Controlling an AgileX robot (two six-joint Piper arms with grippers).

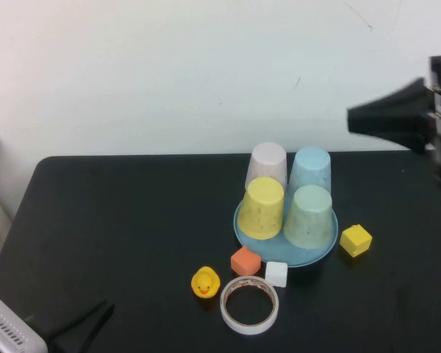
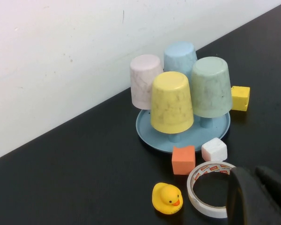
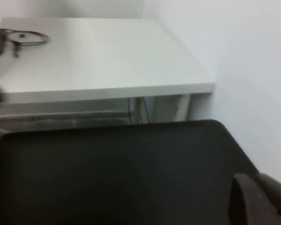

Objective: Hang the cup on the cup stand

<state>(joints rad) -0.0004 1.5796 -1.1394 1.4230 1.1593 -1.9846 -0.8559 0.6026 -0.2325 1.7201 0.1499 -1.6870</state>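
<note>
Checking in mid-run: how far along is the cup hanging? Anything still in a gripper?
It looks done: the mint-green cup sits upside down on the blue cup stand, beside the yellow cup, the light blue cup and the pale pink cup. Nothing is in hand: the left gripper sits near the table's front-left corner, the right gripper raised at far right. Nothing appears left.

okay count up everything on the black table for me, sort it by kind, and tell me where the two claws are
Cups, upside down on the cup stand: 4, the mint cup, yellow, blue, pink
Cup stand: 1
Blocks: 3, orange, white, yellow
Rubber duck: 1
Tape roll: 1
Total: 10
Left claw low at the near left; right claw raised at the far right.
</note>
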